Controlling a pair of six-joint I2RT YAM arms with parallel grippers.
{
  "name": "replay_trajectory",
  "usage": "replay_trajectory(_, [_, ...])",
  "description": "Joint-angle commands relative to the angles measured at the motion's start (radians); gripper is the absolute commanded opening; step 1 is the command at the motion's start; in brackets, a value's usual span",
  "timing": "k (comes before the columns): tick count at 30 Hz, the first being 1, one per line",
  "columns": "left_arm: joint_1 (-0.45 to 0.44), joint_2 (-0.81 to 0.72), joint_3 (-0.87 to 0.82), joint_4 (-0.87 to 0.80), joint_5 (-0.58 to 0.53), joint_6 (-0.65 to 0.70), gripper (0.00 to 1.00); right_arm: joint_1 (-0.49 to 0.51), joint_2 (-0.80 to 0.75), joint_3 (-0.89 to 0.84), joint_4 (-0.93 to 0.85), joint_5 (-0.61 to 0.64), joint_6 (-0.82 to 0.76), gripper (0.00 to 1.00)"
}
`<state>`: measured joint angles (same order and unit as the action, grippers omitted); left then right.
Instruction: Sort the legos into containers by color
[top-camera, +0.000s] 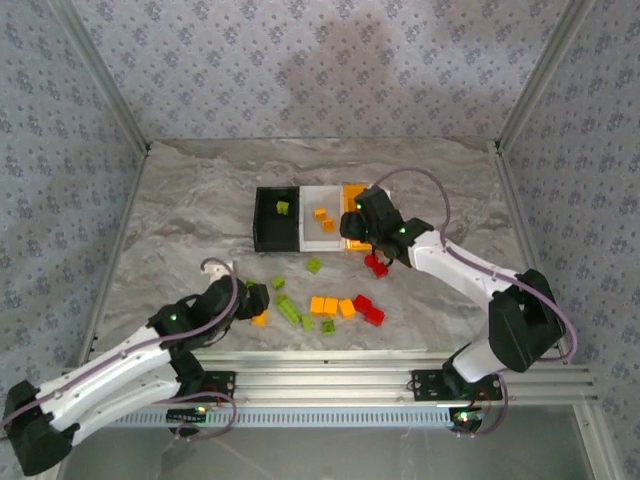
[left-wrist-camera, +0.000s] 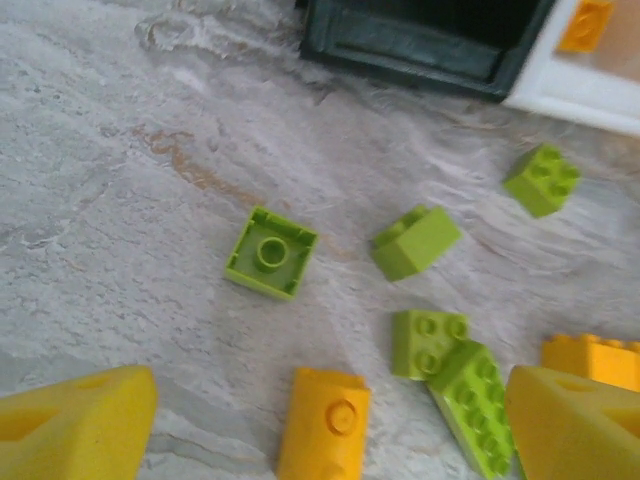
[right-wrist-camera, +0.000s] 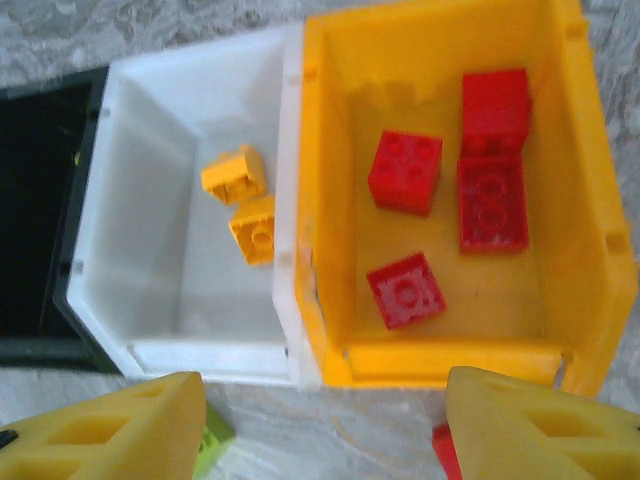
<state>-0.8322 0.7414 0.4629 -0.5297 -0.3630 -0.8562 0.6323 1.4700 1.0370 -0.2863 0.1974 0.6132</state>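
My left gripper (left-wrist-camera: 325, 432) hangs open over the table, its yellow fingers (left-wrist-camera: 70, 425) on either side of an orange lego (left-wrist-camera: 325, 420) without touching it. Lime legos (left-wrist-camera: 270, 252) lie scattered just beyond. In the top view it (top-camera: 256, 300) is at the pile's left end. My right gripper (right-wrist-camera: 325, 430) is open and empty above the near rim of the orange-yellow container (right-wrist-camera: 450, 360), which holds several red legos (right-wrist-camera: 405, 172). The white container (right-wrist-camera: 200, 355) holds two orange legos (right-wrist-camera: 235, 172). The black container (top-camera: 275, 240) has a lime lego (top-camera: 283, 208) inside.
Loose legos lie in front of the containers: red ones (top-camera: 368, 310), orange ones (top-camera: 330, 306) and lime ones (top-camera: 288, 310). A lime brick (right-wrist-camera: 212, 440) and a red brick (right-wrist-camera: 443, 450) sit by my right fingers. Frame posts stand at the table's corners.
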Motion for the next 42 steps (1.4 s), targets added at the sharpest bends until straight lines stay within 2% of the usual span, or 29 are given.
replay_trajectory(1, [0.111,0.113,0.023,0.146,0.108,0.077,0.86,0.014,-0.05,-0.064,0.02,-0.002,0.037,0.67])
replay_trajectory(4, [0.173,0.222,0.031,0.215,0.147,0.115,0.85,0.021,-0.092,-0.097,0.016,0.012,0.041,0.67])
replay_trajectory(11, [0.203,0.463,0.086,0.266,0.143,0.181,0.79,0.015,-0.161,-0.149,0.02,0.031,0.054,0.67])
replay_trajectory(17, [0.232,0.562,0.095,0.315,0.137,0.192,0.75,0.013,-0.186,-0.17,0.027,0.037,0.06,0.67])
replay_trajectory(19, [0.24,0.594,0.108,0.322,0.131,0.208,0.72,0.012,-0.189,-0.172,0.028,0.039,0.061,0.67])
replay_trajectory(22, [0.241,0.636,0.126,0.323,0.137,0.223,0.62,0.011,-0.191,-0.173,0.025,0.04,0.062,0.67])
replay_trajectory(26, [0.241,0.639,0.113,0.323,0.148,0.222,0.49,0.005,-0.198,-0.177,0.019,0.048,0.063,0.67])
replay_trajectory(32, [0.235,0.535,0.099,0.279,0.173,0.205,0.38,-0.001,-0.2,-0.194,0.038,0.043,0.069,0.67])
replay_trajectory(38, [0.222,0.391,0.219,0.172,0.17,0.198,0.35,0.001,-0.215,-0.212,0.049,0.044,0.081,0.67])
replay_trajectory(42, [0.225,0.462,0.38,0.158,0.15,0.228,0.35,0.002,-0.23,-0.236,0.056,0.044,0.092,0.67])
